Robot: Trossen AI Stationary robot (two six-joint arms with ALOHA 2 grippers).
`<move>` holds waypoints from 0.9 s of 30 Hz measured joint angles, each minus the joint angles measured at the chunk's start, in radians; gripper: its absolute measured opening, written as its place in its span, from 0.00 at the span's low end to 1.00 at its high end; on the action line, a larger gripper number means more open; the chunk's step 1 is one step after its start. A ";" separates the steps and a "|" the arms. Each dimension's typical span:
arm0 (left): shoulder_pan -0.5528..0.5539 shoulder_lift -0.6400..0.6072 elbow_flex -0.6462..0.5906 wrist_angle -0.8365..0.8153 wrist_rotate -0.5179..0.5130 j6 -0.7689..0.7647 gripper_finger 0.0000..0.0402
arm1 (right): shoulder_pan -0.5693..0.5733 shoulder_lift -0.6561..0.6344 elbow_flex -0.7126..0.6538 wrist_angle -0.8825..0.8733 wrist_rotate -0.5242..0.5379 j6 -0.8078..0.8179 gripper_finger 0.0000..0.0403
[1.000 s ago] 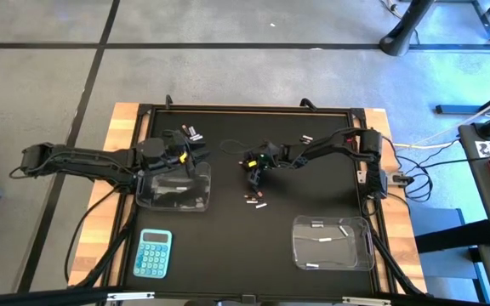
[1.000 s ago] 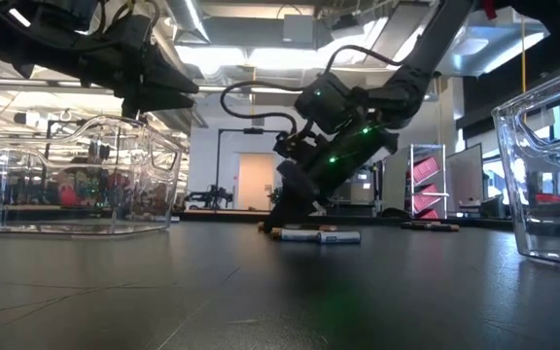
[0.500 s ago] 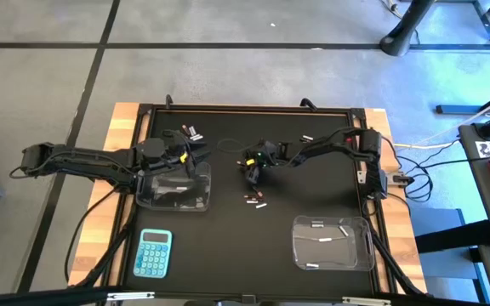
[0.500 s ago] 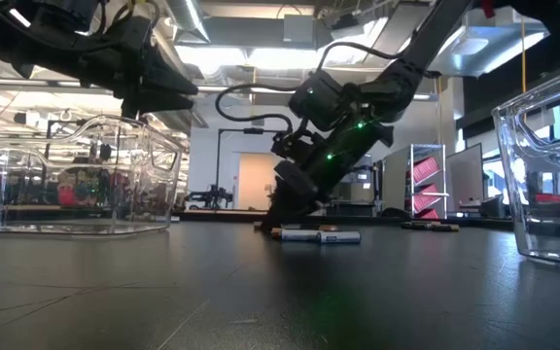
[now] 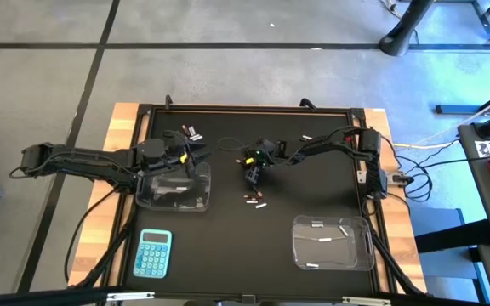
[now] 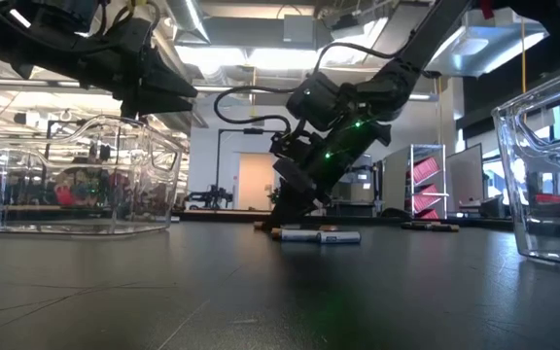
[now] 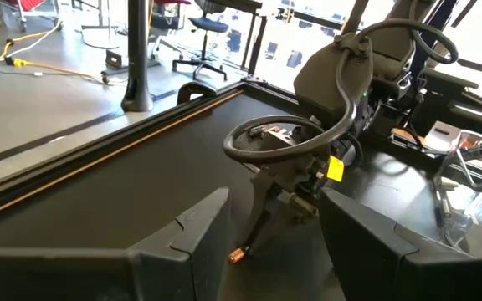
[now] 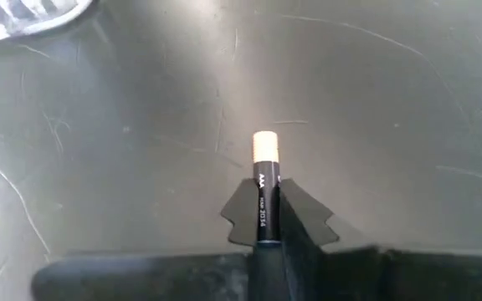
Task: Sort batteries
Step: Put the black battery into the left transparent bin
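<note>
**Dark battery pinched at mat centre**

Listed left to right: the blue calculator point(image 5: 153, 253); a clear tub point(image 5: 174, 189), over which the left gripper point(image 5: 196, 151) is held, fingers parted and empty. At centre, the right gripper point(image 5: 252, 167) is closed on a dark battery point(image 8: 265, 188), copper end protruding, just above the mat. Loose batteries point(image 5: 255, 201) lie near. The right-hand tub point(image 5: 333, 244) holds silvery ones. Risk is judged: thin pinch, so the cell may twist free in transit.

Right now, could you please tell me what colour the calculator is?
The calculator is light blue; the high view shows it best.
</note>
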 joint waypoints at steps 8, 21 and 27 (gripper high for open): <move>0.000 0.000 0.000 0.010 0.072 0.136 0.43 | 0.030 -0.041 -0.015 0.235 0.001 -0.048 0.05; 0.000 0.065 0.000 0.202 0.323 0.358 0.62 | 0.115 -0.136 -0.007 0.681 -0.122 -0.200 0.05; -0.001 0.126 0.000 0.260 0.313 0.316 0.71 | 0.127 -0.137 -0.007 0.745 -0.108 -0.203 0.05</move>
